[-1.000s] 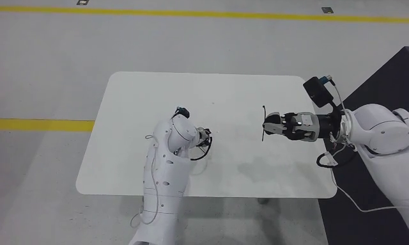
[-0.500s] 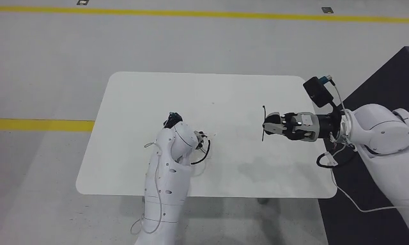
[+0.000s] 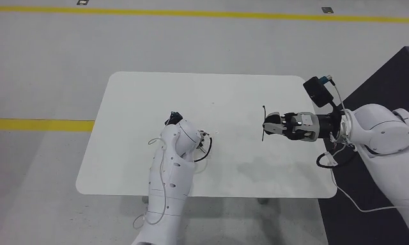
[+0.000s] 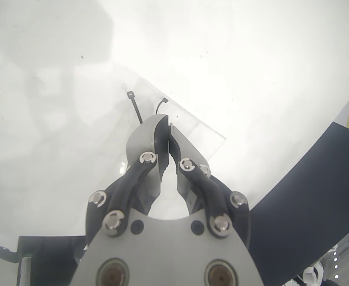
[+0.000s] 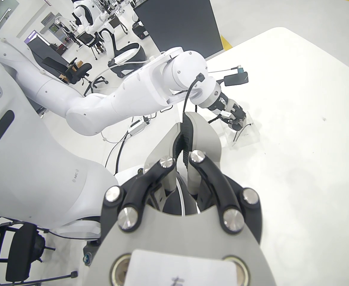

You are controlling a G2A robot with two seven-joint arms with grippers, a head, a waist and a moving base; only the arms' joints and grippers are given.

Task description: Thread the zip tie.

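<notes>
Over the bench (image 3: 192, 91), top view: my right end effector (image 3: 266, 125) hangs above the surface, nearer the short edge my right arm crosses, approx. midway btwn the two long edges. It's clamped on the zip tie (image 3: 263, 123), a thin black strip sticking out on both sides of the fingertips. My left end effector (image 3: 204, 138) is well apart from it, near the bench's middle, toward the long edge my left arm comes in over.

Left wrist view: left end effector (image 4: 167, 120) w/ fingers pressed together, tips touching. Just beyond the tips a clear box (image 4: 201, 129) sits on the bench (image 4: 222, 31). Two thin black ties (image 4: 135, 107) show past the tips, one straight w/ a square head, one curved. Both run back behind the fingertips; can't tell whether I'm pinching either.

Right wrist view: right end effector (image 5: 186, 120) closed tight on the zip tie (image 5: 187, 99). The strap rises out of the fingertips and curves over to its head at the far end. Farther off, the left end effector (image 5: 237, 120) is down at the clear box (image 5: 247, 138), which sits on the bench (image 5: 311, 120) away from its edges. Thin black strands stick out at that end effector's tips.
</notes>
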